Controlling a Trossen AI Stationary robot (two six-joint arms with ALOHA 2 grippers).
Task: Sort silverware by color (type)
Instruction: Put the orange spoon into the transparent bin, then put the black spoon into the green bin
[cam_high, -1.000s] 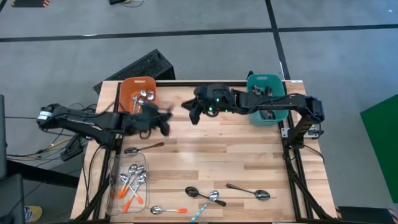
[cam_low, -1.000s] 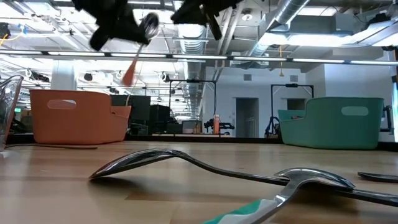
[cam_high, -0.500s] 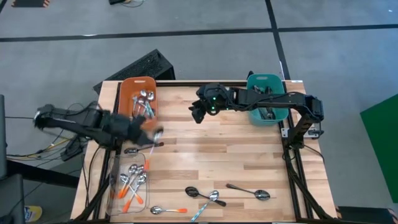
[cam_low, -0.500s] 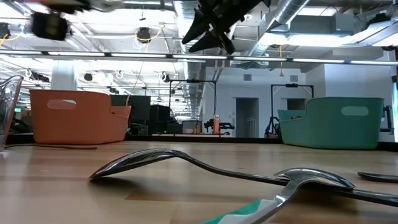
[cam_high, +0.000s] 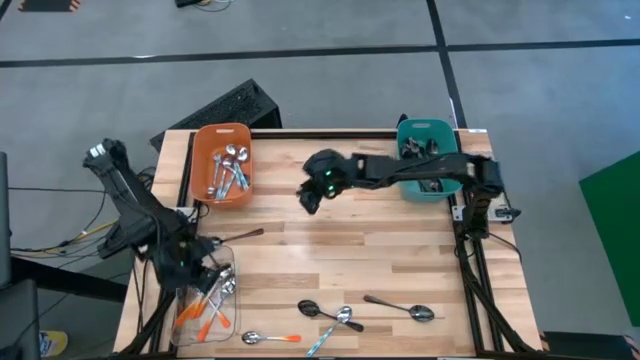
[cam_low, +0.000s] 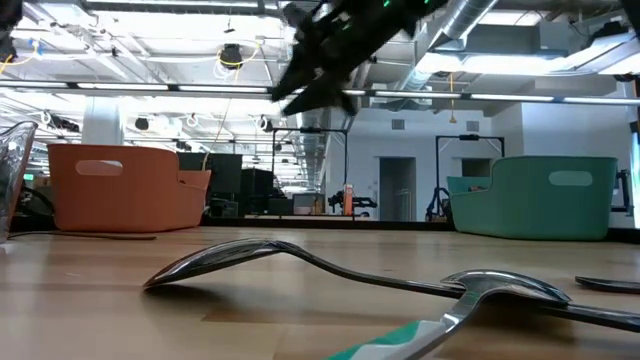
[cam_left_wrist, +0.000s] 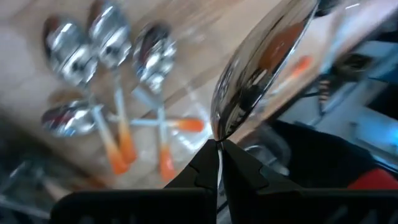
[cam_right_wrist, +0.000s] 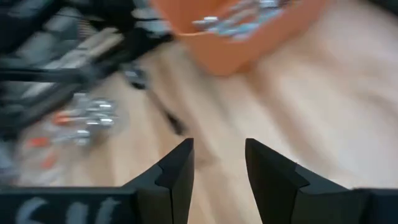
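Your left gripper (cam_left_wrist: 219, 144) hangs low over the clear tray (cam_high: 186, 262) at the near-left corner of the desk (cam_high: 360, 250); its jaws are pinched fully together on the neck of a spoon (cam_left_wrist: 261, 68), whose shiny bowl stands up in front of the wrist camera; you can see a streak of orange past it, though whether that is this spoon's own handle you cannot tell. Below lie the orange-handled spoons (cam_left_wrist: 118, 118), bowls together and handles fanned, so you may judge that the tray is where that colour is gathered and that this spoon is held there for dropping.

Your right gripper (cam_right_wrist: 219, 163) floats above the middle of the desk, between the orange bin (cam_high: 223, 163) and the teal bin (cam_high: 428, 160); its jaws stand partly apart with nothing between them, only bare wood showing in the gap; it looks free for a fresh pick.

The blue-handled spoons (cam_high: 229, 167) sit in the orange bin and more cutlery (cam_high: 425, 150) lies in the teal bin, each kind kept to its own holder. Unsorted pieces stay on the desk: a dark spoon (cam_high: 228, 238) just beside the tray, an orange-handled one (cam_high: 268, 338) at the near edge, and a loose cluster (cam_high: 330, 318) with a further spoon (cam_high: 400, 307) to its right; in the low view a silver spoon (cam_low: 270, 258) lies bowl down, close to the lens.
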